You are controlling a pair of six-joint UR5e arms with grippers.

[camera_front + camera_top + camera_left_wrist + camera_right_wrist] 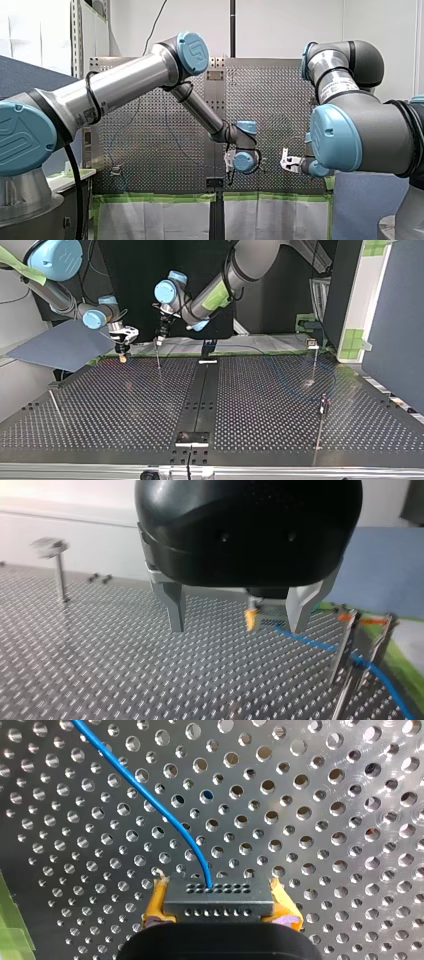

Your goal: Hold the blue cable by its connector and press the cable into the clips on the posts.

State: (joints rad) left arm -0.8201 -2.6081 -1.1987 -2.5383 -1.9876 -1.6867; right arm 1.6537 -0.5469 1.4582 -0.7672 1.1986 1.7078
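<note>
UR logo on my left arm's blue joint cap, white label on my right arm unreadable

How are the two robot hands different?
The left gripper has bare metal fingers; the right gripper has yellow pads. The left gripper is open and empty; the right gripper is shut on the connector of the blue cable. Both have two fingers, in front of the upright board.

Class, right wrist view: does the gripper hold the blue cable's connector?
Yes, the yellow pads of my right gripper clamp the dark rectangular connector ending the thin blue cable.
</note>
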